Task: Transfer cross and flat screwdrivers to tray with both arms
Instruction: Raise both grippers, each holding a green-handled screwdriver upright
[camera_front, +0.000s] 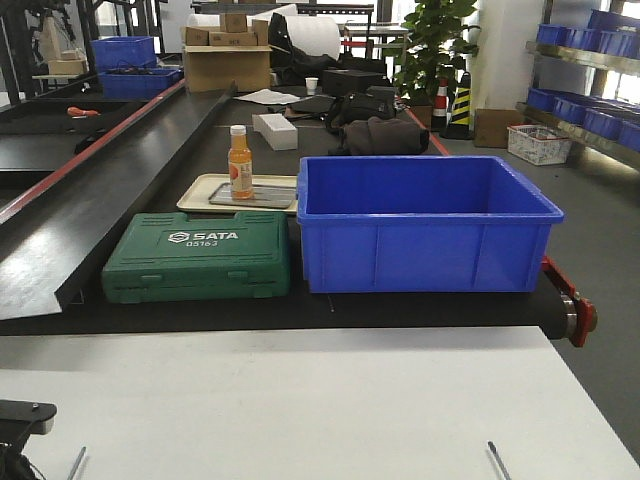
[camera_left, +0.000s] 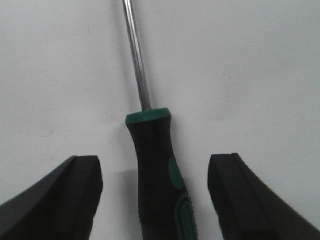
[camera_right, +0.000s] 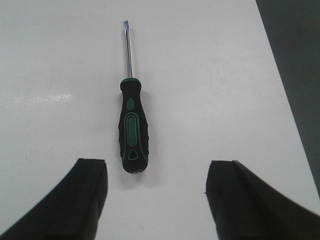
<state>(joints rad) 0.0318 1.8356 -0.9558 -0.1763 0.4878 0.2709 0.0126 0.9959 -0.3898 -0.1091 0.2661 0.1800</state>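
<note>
One screwdriver (camera_left: 157, 175) lies on the white table, black handle with green accents; its tip is out of the left wrist view. My left gripper (camera_left: 155, 161) is open and low, one finger on each side of the handle, touching nothing. The flat screwdriver (camera_right: 131, 134) lies on the table, shaft pointing away. My right gripper (camera_right: 156, 163) is open and empty, its fingertips just short of the handle's butt end. In the front view only the two shaft tips show, one at bottom left (camera_front: 76, 462) and one at bottom right (camera_front: 498, 460). The grey metal tray (camera_front: 268, 194) lies far back on a beige tray (camera_front: 196, 196).
An orange bottle (camera_front: 240, 162) stands on the grey tray. A green SATA tool case (camera_front: 198, 256) and a big blue bin (camera_front: 425, 222) stand on the black bench between the white table (camera_front: 320, 400) and the trays. The table's right edge (camera_right: 285, 85) is near the flat screwdriver.
</note>
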